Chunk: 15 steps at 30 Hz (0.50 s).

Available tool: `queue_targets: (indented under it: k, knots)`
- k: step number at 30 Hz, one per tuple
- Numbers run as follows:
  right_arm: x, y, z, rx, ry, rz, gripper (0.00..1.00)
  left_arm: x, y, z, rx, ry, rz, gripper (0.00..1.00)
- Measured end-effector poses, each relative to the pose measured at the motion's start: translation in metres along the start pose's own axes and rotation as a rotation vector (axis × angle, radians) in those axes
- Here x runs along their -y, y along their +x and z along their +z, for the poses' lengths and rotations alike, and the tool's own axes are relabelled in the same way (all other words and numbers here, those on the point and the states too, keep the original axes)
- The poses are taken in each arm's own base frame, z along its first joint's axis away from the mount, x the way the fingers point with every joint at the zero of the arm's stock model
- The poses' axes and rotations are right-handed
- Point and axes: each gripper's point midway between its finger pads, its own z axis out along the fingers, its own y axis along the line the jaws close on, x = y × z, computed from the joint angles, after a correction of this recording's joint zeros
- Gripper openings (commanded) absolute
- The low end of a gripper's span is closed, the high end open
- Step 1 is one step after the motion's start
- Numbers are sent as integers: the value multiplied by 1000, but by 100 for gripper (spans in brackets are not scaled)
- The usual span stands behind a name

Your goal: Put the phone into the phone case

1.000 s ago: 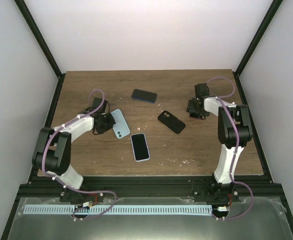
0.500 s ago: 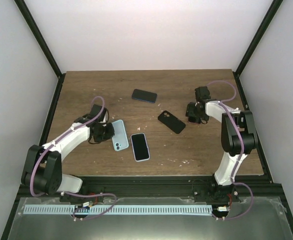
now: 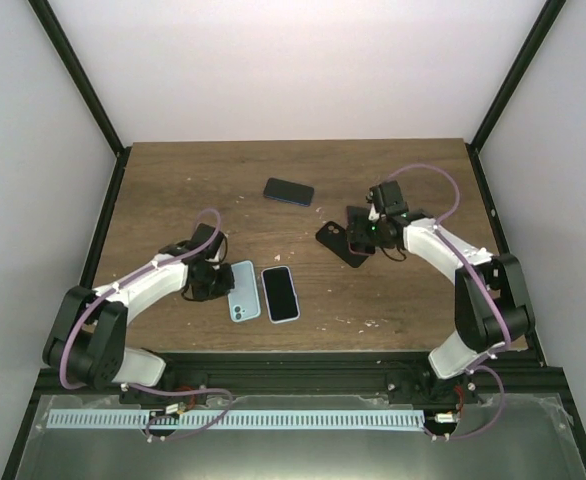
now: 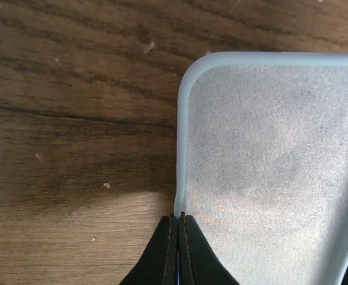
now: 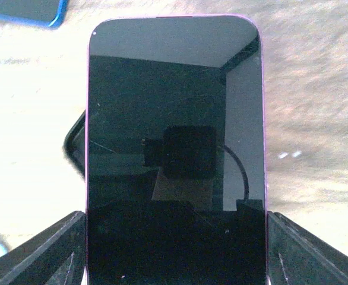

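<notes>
Phone (image 5: 174,136) is being carried off the wooden table (image 3: 173,190) in the right gripper (image 5: 174,252), whose fingers are standing wide and clamping its two long edges, dark screen facing the wrist camera. It is hanging just above a black phone case (image 3: 330,238), which is lying partly beneath it at mid-table. It is not yet sitting in any case, so the main step is still waiting to be done. On the left side, the left gripper (image 4: 179,234) is pinching the thin rim of a light blue phone case (image 4: 269,166) with its fingertips pressed together. That case is lying flat with its soft lining facing up, ready to receive a handset. Just beside it a second phone with a pale rim (image 3: 281,294) is resting screen up, and a dark phone with a blue edge (image 3: 289,191) is lying farther back. Which case is meant for the carried phone cannot be told. As I judge it, lining the phone up over an open case and pressing it in are both remaining.
</notes>
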Motion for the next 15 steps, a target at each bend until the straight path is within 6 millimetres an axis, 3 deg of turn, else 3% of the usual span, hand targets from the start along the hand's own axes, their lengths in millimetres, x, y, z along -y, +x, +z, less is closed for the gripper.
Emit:
queue_targets:
  k: [6, 10, 14, 15]
  knots:
    - [-43, 36, -4, -56, -104, -27, 51, -8, 8, 6, -16, -15, -36, 25]
    - [-78, 52, -9, -71, -189, -39, 50, -5, 7, 2, 3, 1, -60, 48]
    - [-107, 63, -15, -84, -260, -37, 50, 3, -3, -15, 80, 65, -86, 72]
    - [-113, 65, -16, -87, -275, -33, 50, 3, -6, -19, 93, 80, -96, 83]
